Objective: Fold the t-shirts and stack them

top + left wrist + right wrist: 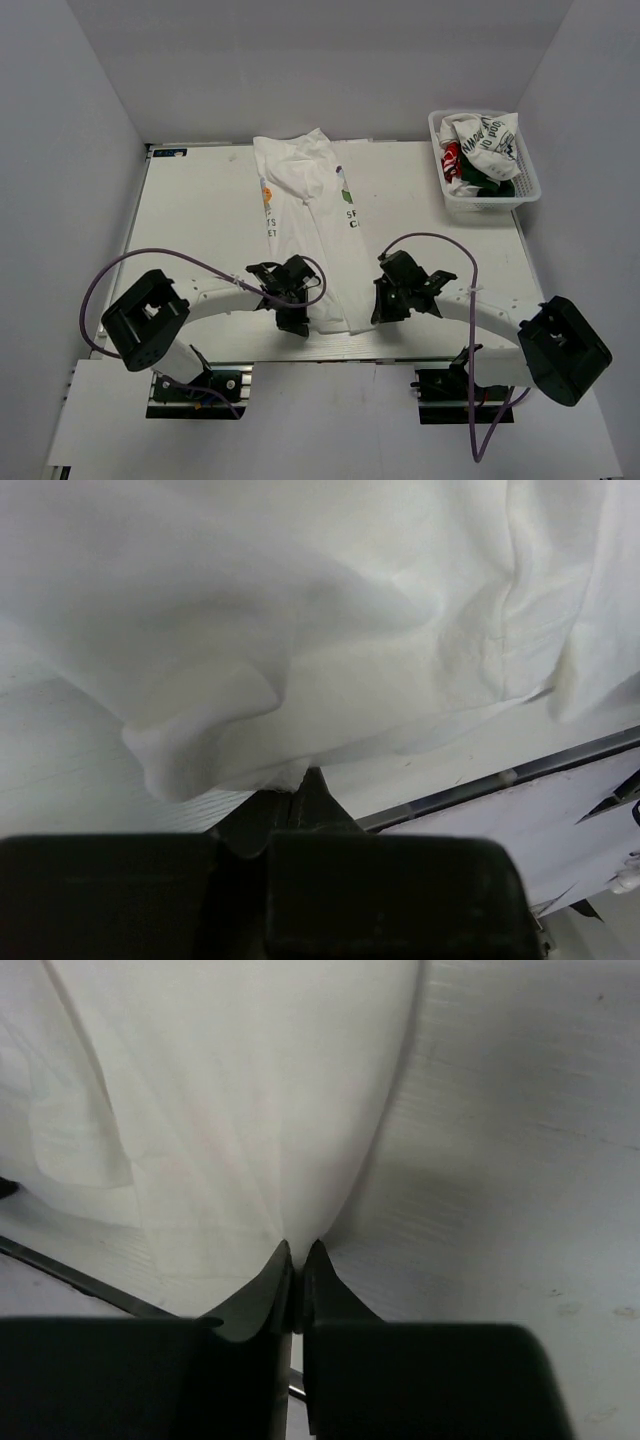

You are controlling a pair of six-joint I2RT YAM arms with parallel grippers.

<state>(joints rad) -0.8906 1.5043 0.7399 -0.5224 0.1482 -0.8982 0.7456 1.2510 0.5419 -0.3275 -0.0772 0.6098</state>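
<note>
At the centre of the table, the folded t-shirt is lying as a long narrow strip, running from the far edge toward the near edge and leaning slightly to the right as it comes nearer. Its sides are turned inward, leaving only parts of the coloured print and dark lettering showing along the left and right edges. At the near left corner of the strip, the left gripper is pointing down onto the cloth. In the left wrist view its fingers are standing together, clamping the shirt's near edge, and the fabric is bunching into a raised fold just above the tips. At the near right edge of the strip, the right gripper is reaching in from the right. In the right wrist view its fingers are almost meeting, with only a thin slit between them, and the cloth is tapering to a point pinched between the tips. Bare table is showing to the right of that pinch. At the far right corner of the table, a white basket is holding the crumpled t-shirts, which are piled loosely and showing black lettering and a red patch.
</note>
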